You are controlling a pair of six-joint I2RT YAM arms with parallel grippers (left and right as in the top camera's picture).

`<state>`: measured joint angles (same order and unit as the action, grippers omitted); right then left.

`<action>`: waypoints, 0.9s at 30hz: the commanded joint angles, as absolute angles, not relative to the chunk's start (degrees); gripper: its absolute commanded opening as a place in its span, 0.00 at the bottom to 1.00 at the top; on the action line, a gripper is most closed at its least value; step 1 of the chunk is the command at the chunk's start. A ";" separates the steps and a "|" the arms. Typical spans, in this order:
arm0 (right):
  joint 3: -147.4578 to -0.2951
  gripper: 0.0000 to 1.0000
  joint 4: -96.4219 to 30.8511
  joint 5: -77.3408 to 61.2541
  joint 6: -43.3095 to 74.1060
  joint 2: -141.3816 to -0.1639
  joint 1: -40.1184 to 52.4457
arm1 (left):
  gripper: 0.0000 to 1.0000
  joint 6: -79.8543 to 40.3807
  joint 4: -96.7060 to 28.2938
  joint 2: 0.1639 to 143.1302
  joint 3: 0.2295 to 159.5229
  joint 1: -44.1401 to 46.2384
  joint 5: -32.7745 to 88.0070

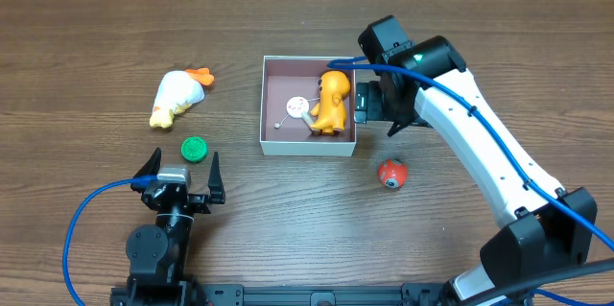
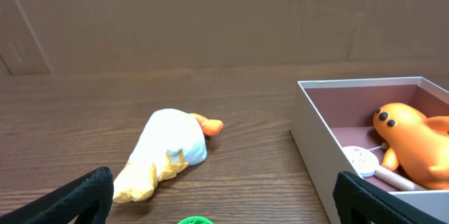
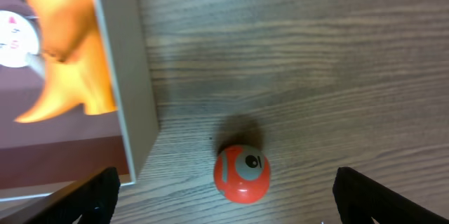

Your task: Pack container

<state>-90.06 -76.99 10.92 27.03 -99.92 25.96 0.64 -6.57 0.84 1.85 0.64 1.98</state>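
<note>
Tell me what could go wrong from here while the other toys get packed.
The red ball is round and loose on the table, so an off-centre pinch could send it rolling. The right gripper hangs close beside the container and might knock it askew. The orange toy fills its right side, perhaps leaving the white duck a tight fit.

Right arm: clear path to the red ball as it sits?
Probably yes. The right gripper hangs open just outside the container, by its right wall. The red ball lies nearby, apart from that wall, with nothing on or against it.
</note>
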 commanded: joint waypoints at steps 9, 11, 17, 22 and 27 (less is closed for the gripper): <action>-76.38 1.00 -69.80 11.11 33.30 -92.23 25.32 | 1.00 1.76 -6.42 0.25 1.37 0.23 2.81; -73.89 1.00 -68.40 10.79 33.30 -90.43 25.32 | 1.00 1.76 -6.39 0.25 1.37 0.23 2.81; -67.79 1.00 -64.62 10.63 33.28 -89.41 25.32 | 1.00 1.76 -6.42 0.25 1.37 0.23 2.81; -60.88 1.00 -58.74 10.35 35.88 -89.41 25.17 | 1.00 1.76 -6.39 0.25 1.37 0.23 2.81; -59.24 0.99 -57.08 9.82 36.27 -89.41 24.25 | 1.00 1.76 -6.42 0.25 1.37 0.23 2.81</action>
<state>-59.57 -57.65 10.04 34.85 -89.97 25.15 0.64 -6.57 0.84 1.85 0.64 1.98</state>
